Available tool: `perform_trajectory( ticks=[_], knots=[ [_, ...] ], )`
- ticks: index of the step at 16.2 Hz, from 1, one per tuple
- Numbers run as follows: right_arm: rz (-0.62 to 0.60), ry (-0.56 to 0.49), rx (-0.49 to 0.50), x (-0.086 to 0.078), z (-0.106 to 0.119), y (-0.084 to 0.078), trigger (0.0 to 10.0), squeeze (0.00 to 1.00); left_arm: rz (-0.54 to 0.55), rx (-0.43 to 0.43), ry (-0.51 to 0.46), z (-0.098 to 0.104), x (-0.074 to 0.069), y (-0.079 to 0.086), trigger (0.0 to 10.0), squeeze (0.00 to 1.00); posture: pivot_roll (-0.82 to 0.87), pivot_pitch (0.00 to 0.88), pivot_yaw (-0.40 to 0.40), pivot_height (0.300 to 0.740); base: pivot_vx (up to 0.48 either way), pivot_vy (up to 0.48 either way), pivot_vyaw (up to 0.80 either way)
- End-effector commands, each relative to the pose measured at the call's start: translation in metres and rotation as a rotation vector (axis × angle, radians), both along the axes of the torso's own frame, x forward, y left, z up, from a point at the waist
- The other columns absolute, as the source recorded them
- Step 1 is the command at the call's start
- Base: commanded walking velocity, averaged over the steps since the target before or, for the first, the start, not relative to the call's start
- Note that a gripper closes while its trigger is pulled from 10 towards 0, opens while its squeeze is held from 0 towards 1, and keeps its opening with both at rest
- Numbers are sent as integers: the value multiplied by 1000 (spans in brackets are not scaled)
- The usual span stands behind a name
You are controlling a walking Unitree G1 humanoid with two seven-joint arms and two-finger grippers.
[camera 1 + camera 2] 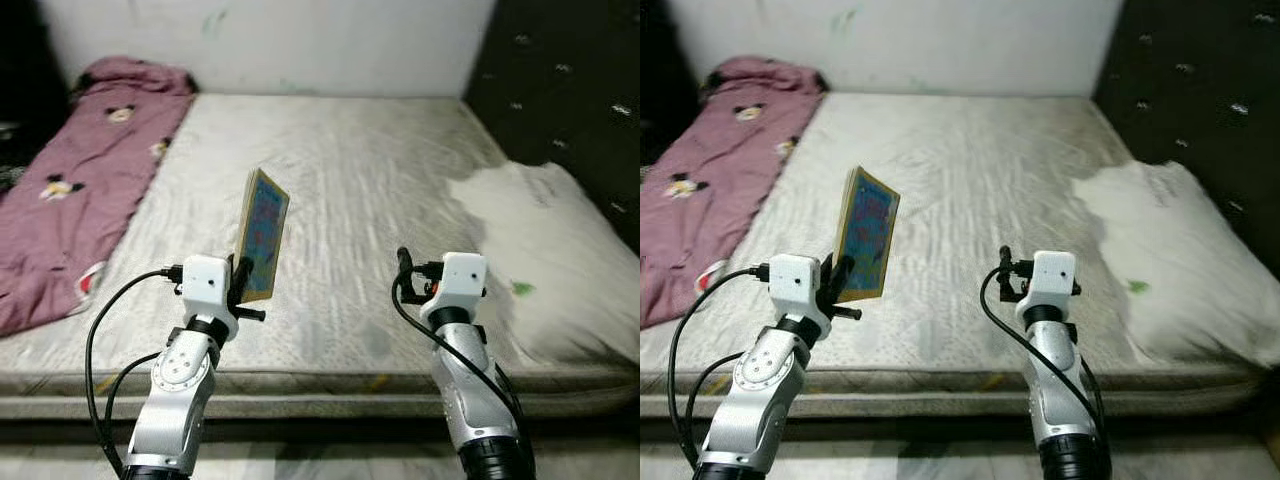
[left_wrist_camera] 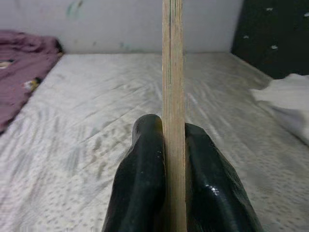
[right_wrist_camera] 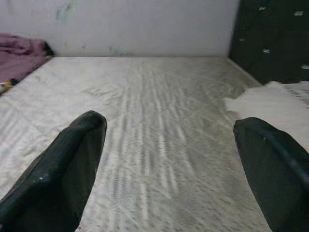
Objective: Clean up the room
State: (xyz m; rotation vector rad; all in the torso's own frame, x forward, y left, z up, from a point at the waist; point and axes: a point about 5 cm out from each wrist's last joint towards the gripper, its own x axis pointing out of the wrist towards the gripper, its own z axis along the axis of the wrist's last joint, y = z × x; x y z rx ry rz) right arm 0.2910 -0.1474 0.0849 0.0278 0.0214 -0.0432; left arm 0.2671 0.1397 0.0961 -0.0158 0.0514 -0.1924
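Note:
A thin yellow-edged book (image 1: 262, 233) with a blue cover stands upright above the near edge of the bare grey mattress (image 1: 350, 180). My left gripper (image 1: 243, 283) is shut on its lower edge; in the left wrist view the book (image 2: 173, 96) shows edge-on between the black fingers (image 2: 145, 183). My right gripper (image 1: 405, 272) hovers over the mattress front to the right, open, with nothing between its fingers (image 3: 67, 169).
A purple cartoon-print blanket (image 1: 80, 170) lies along the mattress's left side. A white pillow (image 1: 550, 250) rests at the right, against a dark padded headboard (image 1: 570, 90). A pale wall (image 1: 270, 40) runs behind the bed. The mattress's front edge (image 1: 320, 385) is just below my wrists.

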Motion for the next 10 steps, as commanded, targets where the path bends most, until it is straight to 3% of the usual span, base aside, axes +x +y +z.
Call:
perform_trajectory(
  ticks=[1, 5, 10],
  knots=[
    [-2, -21, 1, 3, 8, 2, 10000, 0, 14, -5, -50, 13, 4, 3, 10000, 0, 10, 0, 9, 740, 390, 0, 0],
    [-11, -21, 5, 4, 9, 1, 10000, 0, 18, -4, -47, 14, 5, 4, 10000, 0, 9, 0, 12, 740, 341, 0, 0],
    [-19, -16, 14, 6, 9, 0, 10000, 0, 45, 20, -27, 12, 8, 6, 10000, 0, 13, 0, 12, 740, 0, 0, 0]
  ],
)
